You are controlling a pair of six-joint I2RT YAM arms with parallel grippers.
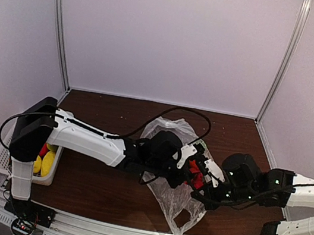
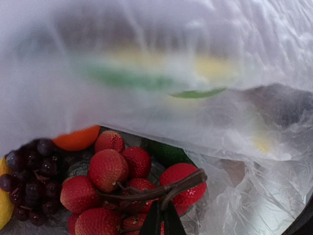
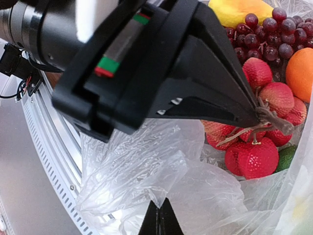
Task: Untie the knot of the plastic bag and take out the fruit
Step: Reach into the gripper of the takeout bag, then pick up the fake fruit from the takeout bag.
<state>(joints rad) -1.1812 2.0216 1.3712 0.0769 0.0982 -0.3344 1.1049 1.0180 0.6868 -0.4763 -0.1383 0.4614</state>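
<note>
A dark brown table stands between pale walls, with a metal rail on its near edge and a white basket at its left edge. The plastic bag lies in the middle, its lower end near the rail and well apart from the walls, and it holds a bunch of red fruit, dark grapes and an orange. The left gripper is pinching the bunch by its brown stem; the right gripper has its fingers pressed together at the bag's film, but I cannot tell if film is caught between them.
</note>
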